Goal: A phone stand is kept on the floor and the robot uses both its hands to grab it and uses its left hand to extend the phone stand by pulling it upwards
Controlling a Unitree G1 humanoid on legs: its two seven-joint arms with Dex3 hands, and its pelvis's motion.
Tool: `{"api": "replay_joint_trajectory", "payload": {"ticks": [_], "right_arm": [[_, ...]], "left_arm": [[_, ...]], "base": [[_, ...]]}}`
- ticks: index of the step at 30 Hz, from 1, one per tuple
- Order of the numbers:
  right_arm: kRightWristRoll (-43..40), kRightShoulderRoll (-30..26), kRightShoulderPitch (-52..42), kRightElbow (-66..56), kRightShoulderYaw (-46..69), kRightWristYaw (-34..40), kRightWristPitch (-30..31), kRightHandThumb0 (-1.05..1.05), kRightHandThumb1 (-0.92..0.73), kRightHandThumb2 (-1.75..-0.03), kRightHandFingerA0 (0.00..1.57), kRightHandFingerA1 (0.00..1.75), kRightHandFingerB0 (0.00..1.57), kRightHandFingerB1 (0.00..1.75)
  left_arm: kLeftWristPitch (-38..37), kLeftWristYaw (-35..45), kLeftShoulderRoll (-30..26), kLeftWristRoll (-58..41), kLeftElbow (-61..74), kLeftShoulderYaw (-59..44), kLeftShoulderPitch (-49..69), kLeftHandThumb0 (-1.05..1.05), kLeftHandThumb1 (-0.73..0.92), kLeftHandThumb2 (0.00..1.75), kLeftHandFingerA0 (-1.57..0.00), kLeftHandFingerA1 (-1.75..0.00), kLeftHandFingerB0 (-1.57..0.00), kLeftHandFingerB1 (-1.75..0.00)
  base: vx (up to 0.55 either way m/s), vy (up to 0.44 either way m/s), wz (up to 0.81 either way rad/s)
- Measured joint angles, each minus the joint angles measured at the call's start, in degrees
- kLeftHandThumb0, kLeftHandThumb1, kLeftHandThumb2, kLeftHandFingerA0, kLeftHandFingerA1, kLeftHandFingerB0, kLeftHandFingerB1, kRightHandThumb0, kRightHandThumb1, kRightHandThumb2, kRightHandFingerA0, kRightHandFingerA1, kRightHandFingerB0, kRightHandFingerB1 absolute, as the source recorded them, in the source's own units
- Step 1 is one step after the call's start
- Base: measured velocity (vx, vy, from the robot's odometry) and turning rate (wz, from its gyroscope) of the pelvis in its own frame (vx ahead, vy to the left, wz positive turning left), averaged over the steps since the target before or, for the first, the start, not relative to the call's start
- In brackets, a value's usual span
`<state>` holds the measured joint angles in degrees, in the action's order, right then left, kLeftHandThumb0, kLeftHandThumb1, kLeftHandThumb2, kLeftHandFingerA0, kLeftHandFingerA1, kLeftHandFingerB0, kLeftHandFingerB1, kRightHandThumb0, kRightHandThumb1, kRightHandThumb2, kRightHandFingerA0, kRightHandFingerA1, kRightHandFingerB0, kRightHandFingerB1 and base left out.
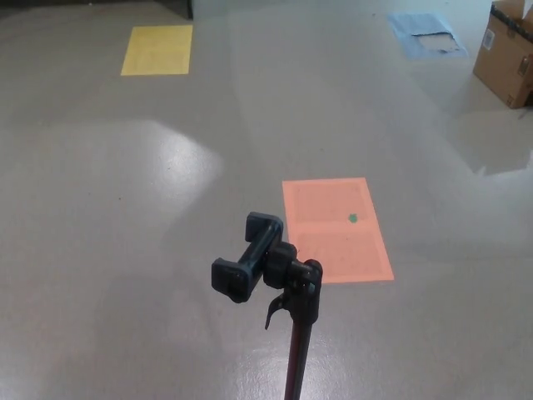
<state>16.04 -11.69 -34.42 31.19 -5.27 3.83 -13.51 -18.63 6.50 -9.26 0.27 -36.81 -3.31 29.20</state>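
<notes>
A black phone stand (279, 275) rises from the bottom edge of the head view, a little right of centre. Its clamp head (247, 257) points up and to the left, with an empty phone cradle. The thin pole (297, 358) below it runs down out of the picture, so the base is hidden. Neither of my hands shows anywhere in the view.
An orange sheet (337, 229) with a small green dot (352, 218) lies on the grey floor just behind the stand. A yellow sheet (157, 49) lies at the far left. A blue cloth (426, 35) and a cardboard box (508, 54) sit at the far right.
</notes>
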Motion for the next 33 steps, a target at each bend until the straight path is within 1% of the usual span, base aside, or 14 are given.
{"api": "replay_joint_trajectory", "payload": {"ticks": [1,4,5,6,7,8,12,13,19,24,25,27,29,33], "right_arm": [[0.1,0.0,-0.5,-0.7,-0.1,0.1,-0.5,-0.66,-0.92,-0.89,0.0,0.39,0.0,0.02],[0.8,-0.1,-2.4,-3.4,-0.6,0.9,-2.6,-0.87,-0.9,-1.16,0.0,0.2,0.0,0.07],[0.9,-0.1,-3.1,-4.4,-0.7,1.1,-3.4,-0.81,-0.83,-1.15,0.0,0.53,0.0,0.15],[1.1,-0.2,-3.5,-4.9,-0.8,1.2,-3.8,-0.86,-0.79,-1.07,0.0,0.26,0.0,0.08],[1.3,-0.2,-4.1,-5.7,-0.8,1.3,-4.5,-0.86,-0.78,-1.08,0.0,0.22,0.0,0.09],[1.4,-0.3,-4.8,-6.8,-0.9,1.4,-5.3,-0.86,-0.78,-1.08,0.0,0.22,0.0,0.09],[1.5,-0.3,-7.0,-9.8,-1.1,1.4,-7.9,-0.89,-0.71,-1.03,0.0,0.23,0.0,0.07],[1.5,-0.3,-7.5,-10.4,-1.2,1.4,-8.6,-0.89,-0.65,-0.97,0.0,0.11,0.0,0.06],[1.4,-0.3,-9.0,-14.1,-1.1,1.5,-13.2,-0.79,-0.71,-0.62,0.0,0.0,0.0,0.0],[1.1,-0.3,-8.3,-18.7,-1.1,1.3,-15.9,-0.92,-0.58,-0.92,0.0,0.0,0.0,0.0],[1.0,-0.3,-7.6,-19.6,-1.1,1.1,-16.0,-0.84,-0.73,-0.63,0.0,0.0,0.0,0.0],[0.9,-0.2,-6.2,-21.3,-1.2,0.8,-16.2,-0.91,-0.55,-0.9,0.0,0.01,0.0,0.0],[0.6,0.0,-3.7,-23.3,-1.4,0.4,-16.2,-0.9,-0.77,-0.65,0.0,0.0,0.0,0.0],[1.2,0.9,4.7,-26.5,-3.2,-0.3,-15.3,-0.94,-0.74,-0.62,0.0,0.0,0.0,0.0]], "left_arm": [[-0.6,0.1,0.1,-0.2,0.5,-0.1,0.3,-0.73,0.88,0.67,-0.48,-0.38,-0.43,-0.34],[-3.1,0.5,0.3,-1.0,2.5,-0.5,1.7,-0.74,0.88,0.68,-0.47,-0.37,-0.42,-0.34],[-4.0,0.7,0.3,-1.3,3.1,-0.6,2.2,-0.73,0.87,0.67,-0.47,-0.37,-0.43,-0.34],[-4.5,0.8,0.3,-1.5,3.4,-0.7,2.4,-0.75,0.87,0.67,-0.45,-0.38,-0.43,-0.34],[-5.3,0.9,0.4,-1.7,4.0,-0.8,2.9,-0.77,0.74,1.11,-0.38,-0.52,-0.3,-0.46],[-6.3,1.1,0.4,-1.9,4.8,-1.0,3.5,-0.77,0.74,1.11,-0.38,-0.52,-0.3,-0.46],[-9.3,1.6,0.5,-3.0,7.4,-1.7,5.4,-0.81,0.73,1.09,-0.36,-0.52,-0.32,-0.46],[-10.0,1.7,0.5,-3.3,8.1,-1.8,5.9,-0.78,0.83,0.66,-0.4,-0.42,-0.41,-0.33],[-14.5,2.4,0.5,-4.6,14.3,-3.0,8.5,-0.8,0.7,0.62,-0.34,-0.36,-0.36,-0.32],[-17.3,2.7,0.6,-6.1,22.8,-4.3,9.4,-0.91,0.54,0.91,-0.34,-0.42,-0.32,-0.41],[-17.5,2.7,0.6,-6.2,24.8,-4.5,9.2,-0.83,0.58,0.58,-0.33,-0.33,-0.34,-0.33],[-17.6,2.7,0.6,-6.2,28.5,-4.7,8.8,-0.84,0.46,0.64,-0.28,-0.33,-0.3,-0.34],[-17.5,2.7,0.6,-6.3,33.1,-5.1,7.5,-0.76,0.43,0.82,-0.23,-0.4,-0.22,-0.39],[-17.1,2.7,0.2,-6.5,40.9,-5.7,1.3,-0.78,0.5,0.57,-0.29,-0.3,-0.26,-0.3]], "base": [[0.0,0.0,0.0],[0.0,0.0,0.0],[0.0,0.0,0.0],[0.0,0.0,0.0],[0.0,0.0,0.0],[0.0,0.0,0.0],[0.0,0.0,0.0],[0.0,0.0,0.0],[0.0,0.0,0.0],[0.0,0.0,0.0],[0.0,0.0,0.0],[0.0,0.0,0.0],[0.0,0.0,0.0],[0.0,0.0,0.0]]}}
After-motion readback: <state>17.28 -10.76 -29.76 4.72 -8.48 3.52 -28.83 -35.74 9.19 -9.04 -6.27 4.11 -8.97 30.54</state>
